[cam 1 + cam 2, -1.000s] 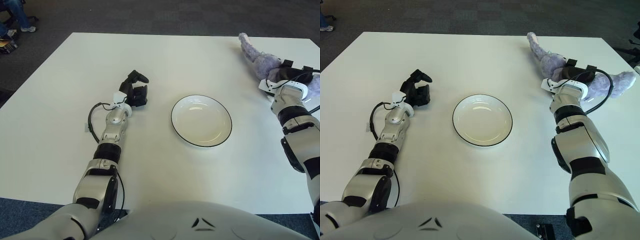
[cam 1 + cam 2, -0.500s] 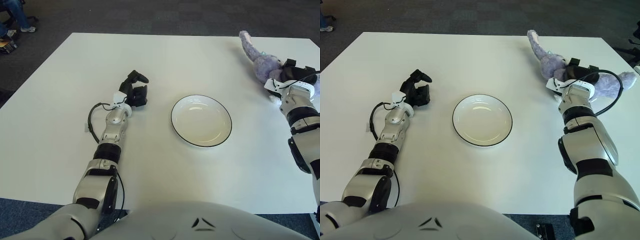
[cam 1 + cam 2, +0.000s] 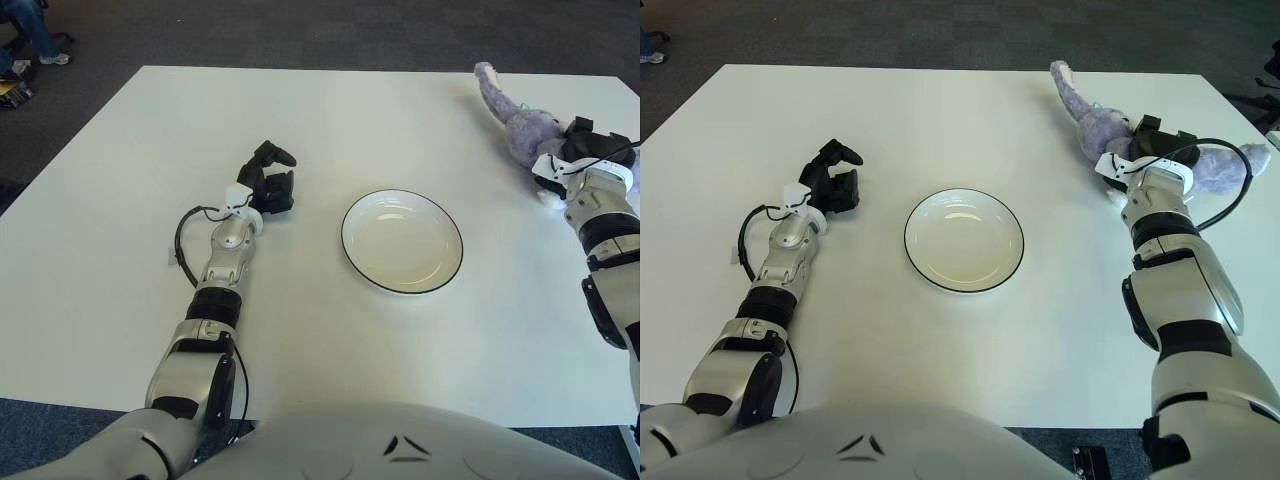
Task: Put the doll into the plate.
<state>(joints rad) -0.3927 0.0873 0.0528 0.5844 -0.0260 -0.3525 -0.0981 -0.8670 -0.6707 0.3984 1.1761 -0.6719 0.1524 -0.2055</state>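
**Desk editor:** What has changed over the last second?

**Photographer:** The right hand [image 3: 1160, 145] has shifted only slightly, still near the far right corner of the white desk [image 3: 940, 110]. As a second ago, it sits over the middle of the purple doll [image 3: 1100, 115], laid across the plush body. The doll's head end has shifted a little too, nudged slightly toward the desk's far edge.

**Desk editor:** So is the doll gripped?

**Photographer:** I cannot tell. The dark fingers lie against the plush, but whether they are closed around it or only resting on it is not visible from the head camera. The doll is flat on the desk, not lifted.

**Desk editor:** And the plate?

**Photographer:** The plate [image 3: 963, 240], white with a dark rim, sits mid-desk, unmoved and with nothing in it, well apart from the doll.

**Desk editor:** The other arm?

**Photographer:** The left hand [image 3: 272, 182] shows left of the plate, exactly where it was, fingers loosely curled and holding nothing.

**Desk editor:** Meaning for the task?

**Photographer:** Early days, I judge. The hand looks to be resettling for a grasp; lift and carry to the plate remain.
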